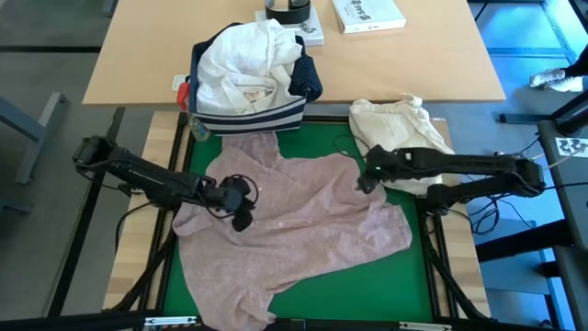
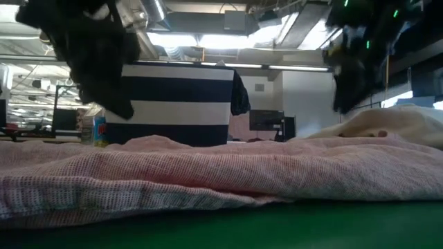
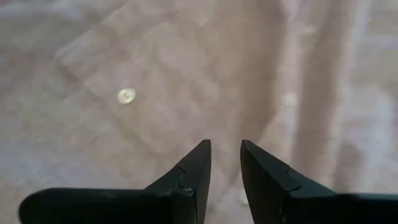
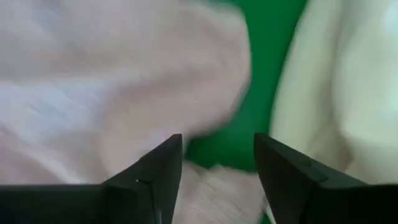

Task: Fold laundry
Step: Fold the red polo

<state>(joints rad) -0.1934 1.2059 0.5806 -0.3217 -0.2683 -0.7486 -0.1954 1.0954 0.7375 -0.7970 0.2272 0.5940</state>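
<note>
Pale pink top (image 1: 294, 211): spread open and rumpled across the green mat (image 1: 386, 285), one sleeve reaching up toward the bin; small pale button (image 3: 126, 96) visible on its fabric in the left wrist view.
Striped fabric bin (image 1: 248, 118): navy with white stripes, standing at the mat's far edge, just beyond the pink top; overfilled.
Bin contents: white shirt (image 1: 243, 64) heaped on top and spilling over the rim; navy white-dotted shirt (image 1: 308, 81) hanging over the bin's right side; anything deeper hidden.
Cream-beige cloth bundle (image 1: 400, 124): lying outside the bin, at the mat's far right corner, its lower part under the right arm.
Left gripper (image 1: 241, 204): low over the left part of the pink top; jaws parted by a narrow gap, nothing between the tips, fabric seen past them.
Right gripper (image 1: 366, 176): at the pink top's right edge, beside the cream bundle; jaws spread apart, holding nothing, with pink fabric and green mat showing between them.
Wooden table (image 1: 138, 55): beyond the mat; carries a white book (image 1: 367, 13) and a dark tape roll (image 1: 292, 11) at its far edge.
Low view: bin (image 2: 176, 104) rising behind the pink top (image 2: 208, 173), both arms dark above.
</note>
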